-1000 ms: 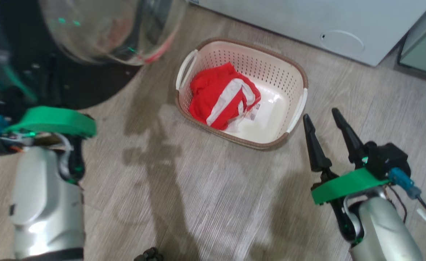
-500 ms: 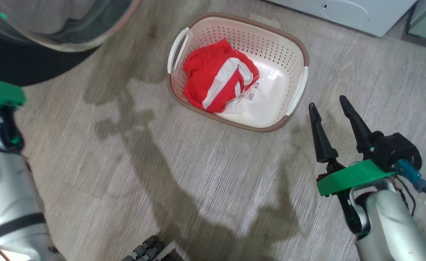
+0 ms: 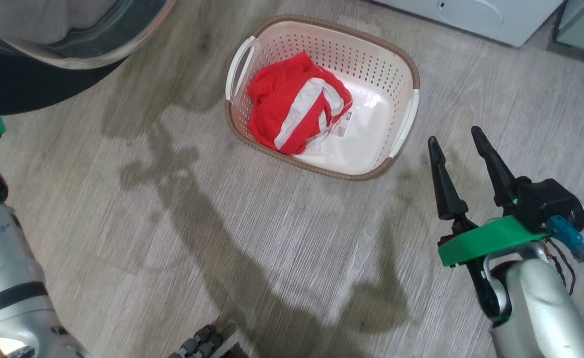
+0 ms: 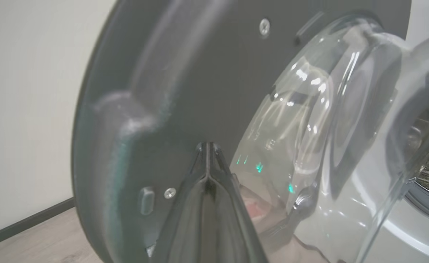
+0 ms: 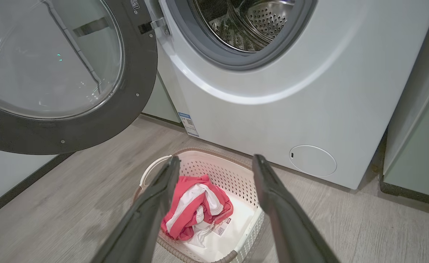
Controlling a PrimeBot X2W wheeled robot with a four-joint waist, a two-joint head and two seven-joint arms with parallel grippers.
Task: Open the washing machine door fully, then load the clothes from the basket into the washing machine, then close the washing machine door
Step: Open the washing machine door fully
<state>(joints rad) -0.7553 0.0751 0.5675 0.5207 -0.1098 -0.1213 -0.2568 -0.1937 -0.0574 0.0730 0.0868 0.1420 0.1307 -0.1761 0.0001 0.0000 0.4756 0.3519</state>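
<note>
Head view cuts off the open door [image 3: 28, 94], left of the basket [image 3: 351, 54]. The basket's long axis runs along the washer [image 5: 258, 120] behind it; clothes [image 3: 282, 109] bunch at its left end. Right gripper [image 3: 453, 135], spread wide, empty, hovers right of the basket. Left gripper [image 4: 207, 146], pinched together, empty, faces the door; contact unclear.

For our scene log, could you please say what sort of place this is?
Likely a laundry area: a front-loading washing machine with its door open, and a basket of clothes on the floor.
</note>
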